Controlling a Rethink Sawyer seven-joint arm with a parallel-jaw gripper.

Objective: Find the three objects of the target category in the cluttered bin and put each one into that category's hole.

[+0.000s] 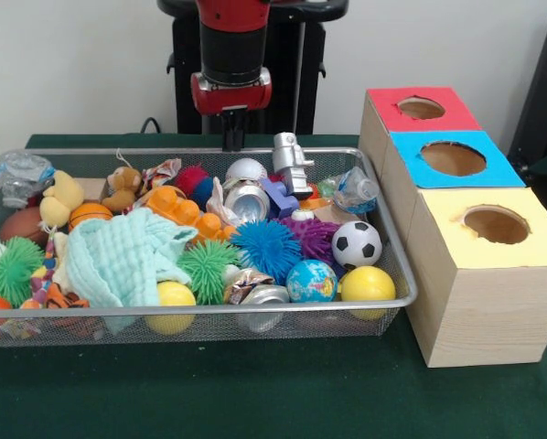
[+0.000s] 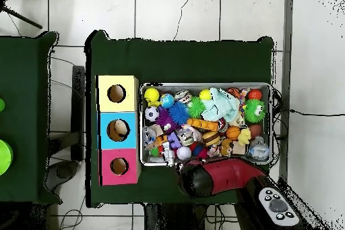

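The wire bin is packed with toys. Along its near side lie two yellow balls, a soccer ball and a globe ball. Blue, green and purple spiky balls sit mid-bin beside a light green cloth, with a crushed can and a silver figure farther back. Red, blue and yellow boxes with round holes stand right of the bin. My gripper hangs over the bin's far rim, holding nothing. From overhead the red arm hides it.
A teddy bear, a yellow plush, a small basketball and crumpled plastic bottles fill the rest of the bin. Green cloth covers the table. A second green table stands beside it in the overhead view.
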